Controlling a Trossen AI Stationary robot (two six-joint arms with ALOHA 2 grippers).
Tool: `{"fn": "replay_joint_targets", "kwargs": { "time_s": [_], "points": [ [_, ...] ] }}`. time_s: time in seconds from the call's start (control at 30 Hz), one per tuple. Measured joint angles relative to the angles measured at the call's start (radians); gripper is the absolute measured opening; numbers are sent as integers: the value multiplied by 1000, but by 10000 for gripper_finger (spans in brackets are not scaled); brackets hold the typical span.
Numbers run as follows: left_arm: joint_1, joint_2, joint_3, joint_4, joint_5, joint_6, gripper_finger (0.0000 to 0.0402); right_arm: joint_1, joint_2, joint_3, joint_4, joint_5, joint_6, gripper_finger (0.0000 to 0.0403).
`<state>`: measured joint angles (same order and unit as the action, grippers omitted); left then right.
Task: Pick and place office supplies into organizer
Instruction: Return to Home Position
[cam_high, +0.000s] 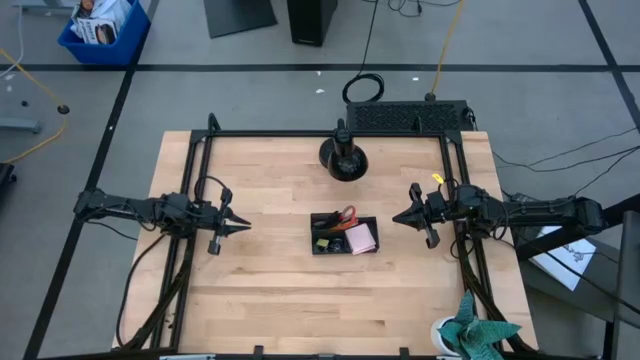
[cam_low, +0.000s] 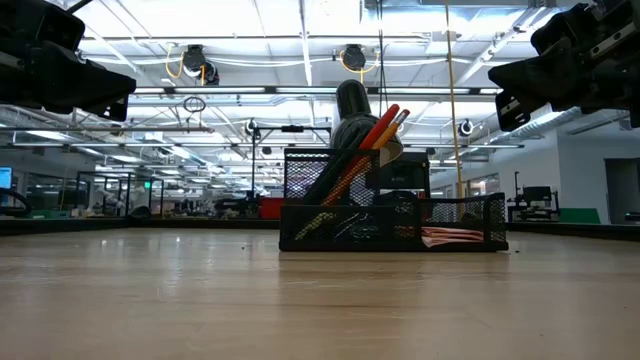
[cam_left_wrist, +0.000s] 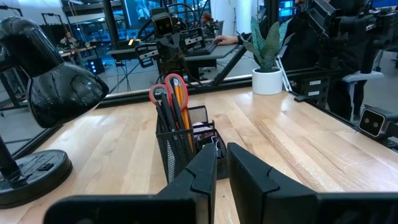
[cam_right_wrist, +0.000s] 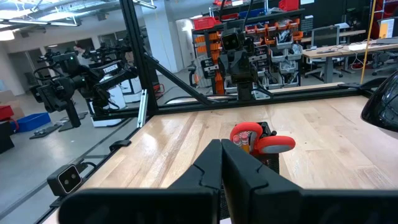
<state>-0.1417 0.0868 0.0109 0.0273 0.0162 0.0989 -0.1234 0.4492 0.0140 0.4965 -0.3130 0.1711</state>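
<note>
- organizer (cam_high: 343, 235) sits mid-desk (cam_high: 270, 290), scissors (cam_high: 346, 213), pencils, pink sticky-note pad (cam_high: 361, 238) inside.
- it lies between both arms, right gripper (cam_high: 396, 217) slightly nearer.
- left gripper (cam_high: 244, 228) fingers nearly clenched, empty; right clenched, empty.

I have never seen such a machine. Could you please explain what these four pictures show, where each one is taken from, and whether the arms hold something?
This is a robot with two dark arms at a wooden table. One picture looks straight down from above, one looks level across the tabletop, and two come from cameras on the wrists. The left hand and the right hand hang at either side, and both hold nothing. In the middle stands a black mesh organizer with red-handled scissors, orange pencils and a pink note pad inside. Behind it stands a black desk lamp. A potted plant sits at the table's edge.
</note>
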Motion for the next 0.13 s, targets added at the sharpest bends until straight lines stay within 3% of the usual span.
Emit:
{"fn": "replay_joint_targets", "kwargs": {
  "time_s": [0.13],
  "points": [
    [0,0,0,0,0,0,47,0,0,0,0,0,0,0]
  ]
}}
